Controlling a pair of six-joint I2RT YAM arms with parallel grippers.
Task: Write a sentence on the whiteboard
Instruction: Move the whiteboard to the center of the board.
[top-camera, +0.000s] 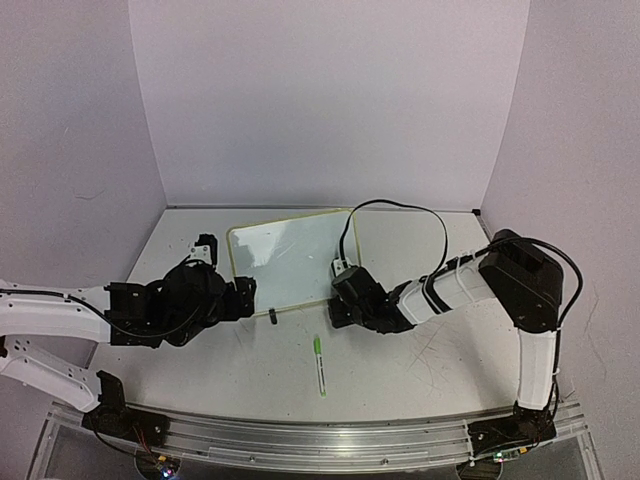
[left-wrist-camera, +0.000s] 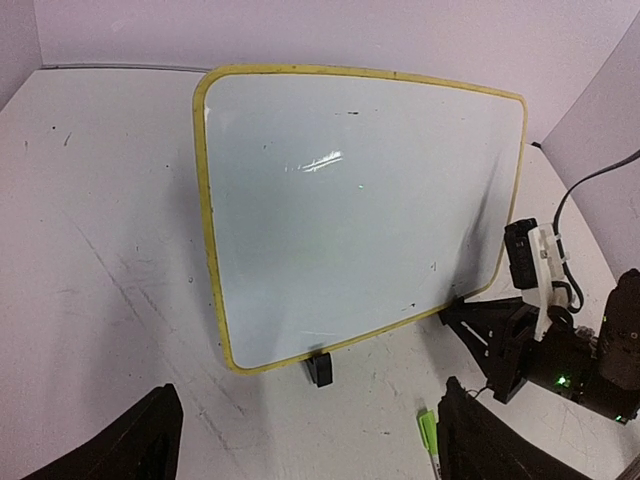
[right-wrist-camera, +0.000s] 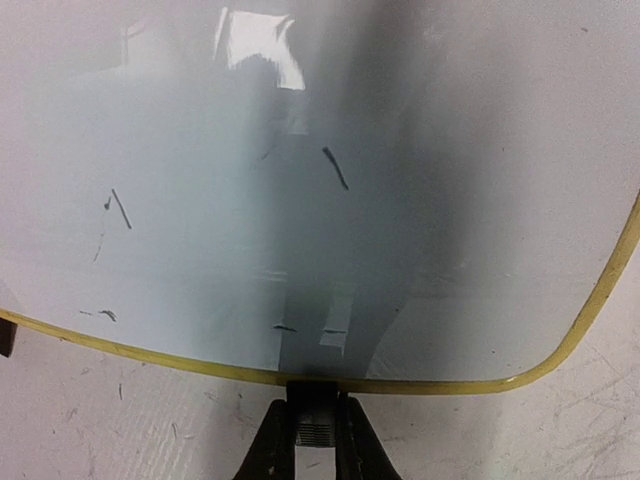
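Right gripper (right-wrist-camera: 313, 445) was clamped on the yellow lower edge of the whiteboard (right-wrist-camera: 300, 200), while the left gripper (left-wrist-camera: 310, 435) was spread wide apart

The left arm (top-camera: 60, 312) is stretching forward and low, the left tool (top-camera: 249, 292) gaping wide open. The right arm (top-camera: 452, 284) is bending inward, the right tool (right-wrist-camera: 312, 410) pinching shut on the whiteboard's (right-wrist-camera: 200, 200) lower edge.

Board (top-camera: 290, 260) stands on the table (top-camera: 420, 370), mid-surface. Pen (top-camera: 319, 365) lies on the table before the board, between the two arms. Left gripper (top-camera: 247, 293) sits before the board's near left corner, not touching it. Right gripper (right-wrist-camera: 313, 425) meets the board's near edge at its right foot (right-wrist-camera: 313, 393).
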